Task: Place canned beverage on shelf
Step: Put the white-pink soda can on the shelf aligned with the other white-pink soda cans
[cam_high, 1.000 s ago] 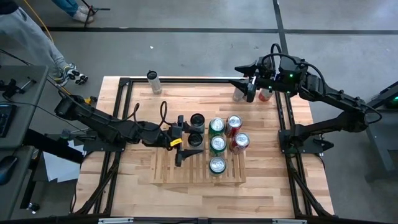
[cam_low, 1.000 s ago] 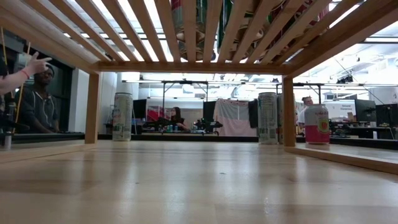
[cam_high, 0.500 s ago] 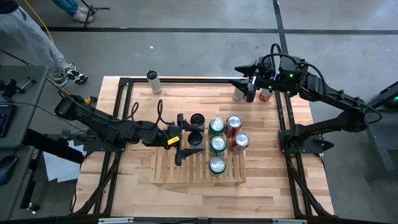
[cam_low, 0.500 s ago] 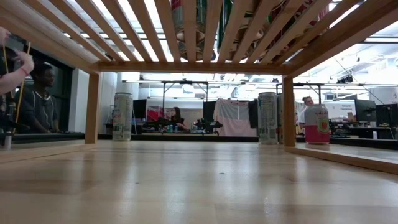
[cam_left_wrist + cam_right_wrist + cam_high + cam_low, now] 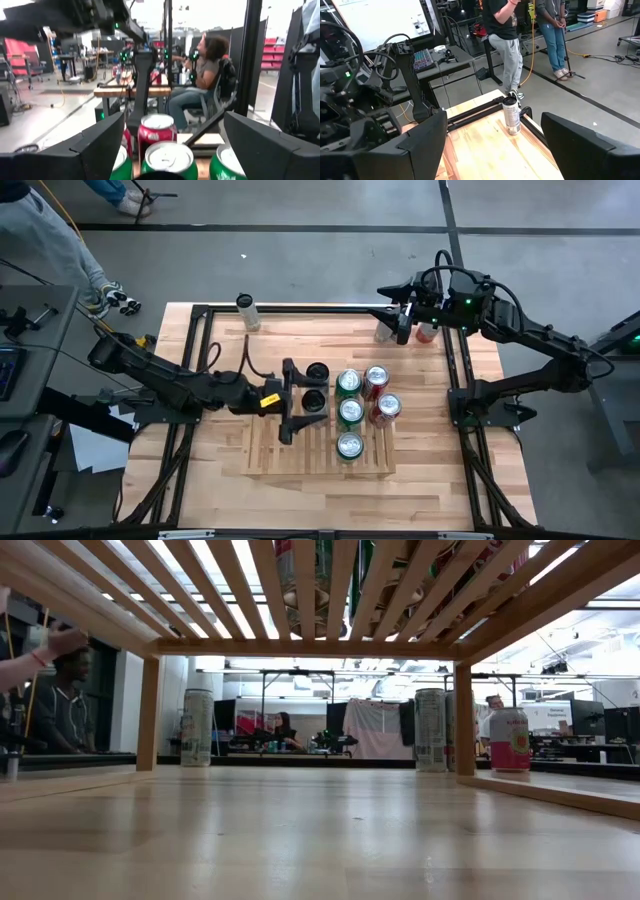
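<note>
Nearest, on the slatted wooden shelf, the left hand has risen a little over the last second and turned at the wrist. Its fingers are spread wide, gripping nothing. Just ahead of them a dark can stands upright on the slats, with a second dark can touching it on the far side. From above it is hard to tell whether the fingertips have cleared the nearer dark can; it seems released. This probably means that can is now placed and the arm is rising.

Beside the dark pair stand three green-topped cans and two red cans, all upright on the shelf.

Farther off, at the surface's far edge, the right hand waits with fingers apart and empty, near a silver can and a pink can. A third loose can stands at the far left corner.
</note>
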